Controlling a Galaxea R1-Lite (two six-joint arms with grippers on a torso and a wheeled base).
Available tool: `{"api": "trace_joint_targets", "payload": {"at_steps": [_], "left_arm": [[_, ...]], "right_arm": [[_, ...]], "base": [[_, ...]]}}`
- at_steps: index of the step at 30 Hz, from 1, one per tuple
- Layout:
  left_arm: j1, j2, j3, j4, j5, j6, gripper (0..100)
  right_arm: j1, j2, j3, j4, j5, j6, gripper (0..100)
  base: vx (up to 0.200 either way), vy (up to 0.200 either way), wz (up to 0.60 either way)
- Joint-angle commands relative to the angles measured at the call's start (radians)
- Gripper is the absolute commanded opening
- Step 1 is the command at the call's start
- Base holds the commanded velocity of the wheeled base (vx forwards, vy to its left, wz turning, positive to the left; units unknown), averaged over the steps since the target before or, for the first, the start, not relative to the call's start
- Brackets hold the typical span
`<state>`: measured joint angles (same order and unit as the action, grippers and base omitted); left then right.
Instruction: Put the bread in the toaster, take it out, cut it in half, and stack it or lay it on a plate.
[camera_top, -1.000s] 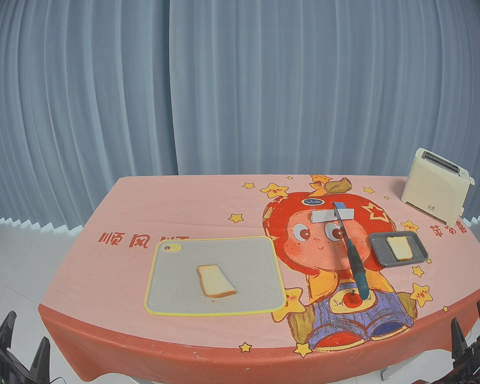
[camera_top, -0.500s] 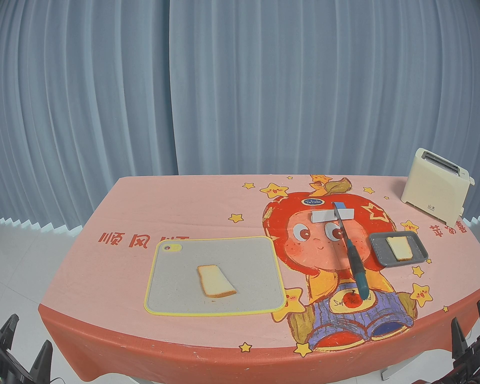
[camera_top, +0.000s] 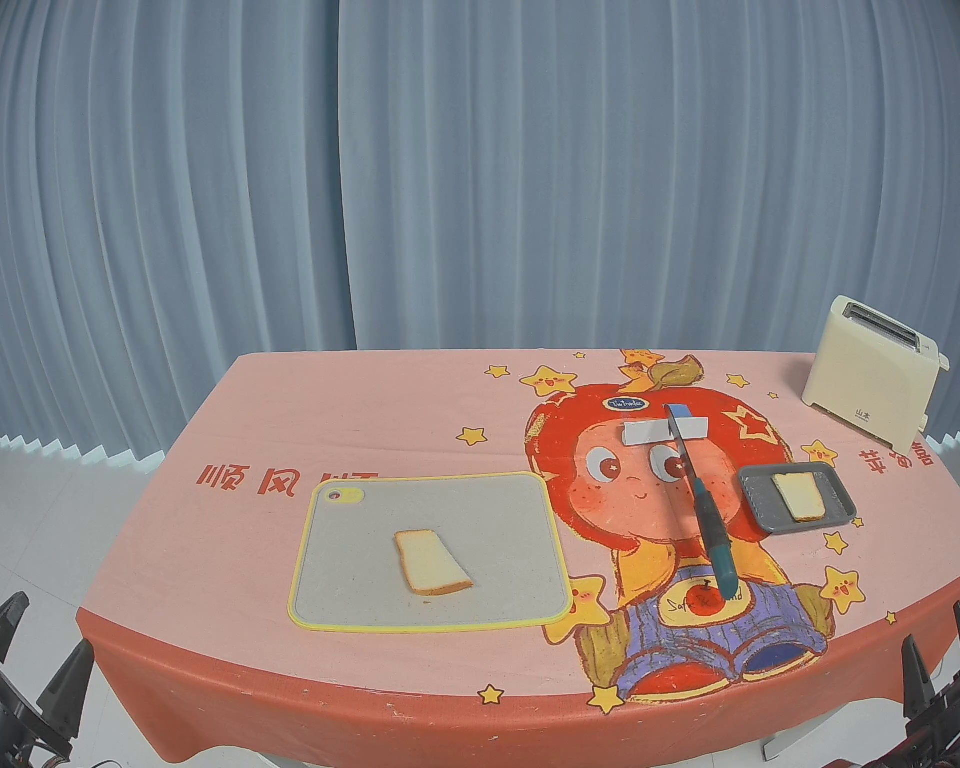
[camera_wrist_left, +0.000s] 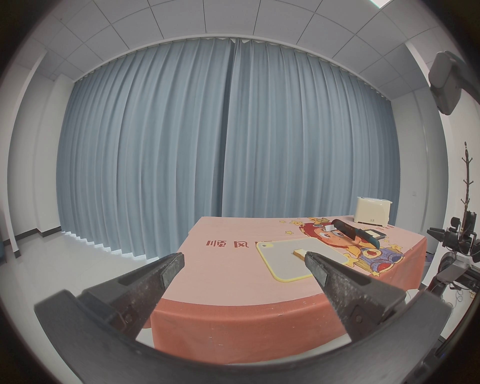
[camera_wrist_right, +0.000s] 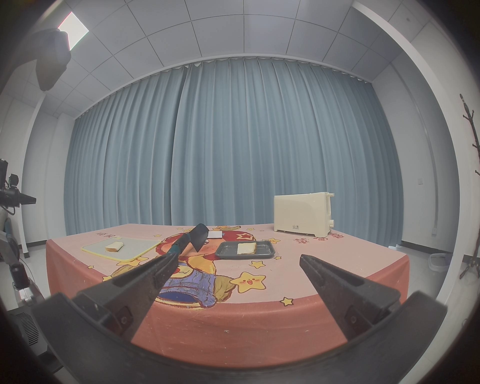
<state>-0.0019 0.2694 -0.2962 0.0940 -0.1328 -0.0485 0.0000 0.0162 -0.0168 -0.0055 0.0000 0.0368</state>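
Head view: we see one bread slice (camera_top: 432, 562) on the cutting board (camera_top: 340, 560) at lower centre, a second slice (camera_top: 800, 496) on the grey plate (camera_top: 757, 500) at right; left jaws and right jaws stand apart, empty.

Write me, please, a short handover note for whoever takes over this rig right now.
Left gripper: open, empty, low off the table's near left corner.
Right gripper: open, empty, low off the near right edge.
Things: one bread half on the cutting board; the other half on the grey plate; knife on the table between them; toaster at the far right.
Done, apparently: bread cut, one half plated.
Left: move the board's half onto the plate.
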Motion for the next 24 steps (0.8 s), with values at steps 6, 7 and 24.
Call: {"api": "trace_joint_targets", "payload": {"at_steps": [6, 7, 24], "left_arm": [[-0.003, 0.146, -0.046, 0.000, -0.001, 0.016, 100], [-0.003, 0.154, -0.047, 0.000, -0.001, 0.018, 100], [-0.016, 0.406, -0.130, -0.042, -0.123, -0.027, 100]], "right_arm": [[0.000, -0.016, 0.017, -0.001, 0.000, 0.000, 100], [0.000, -0.016, 0.017, -0.001, 0.000, 0.000, 100], [0.000, -0.016, 0.017, -0.001, 0.000, 0.000, 100]], "base": [[0.000, 0.000, 0.00], [0.000, 0.000, 0.00], [0.000, 0.000, 0.00]]}}
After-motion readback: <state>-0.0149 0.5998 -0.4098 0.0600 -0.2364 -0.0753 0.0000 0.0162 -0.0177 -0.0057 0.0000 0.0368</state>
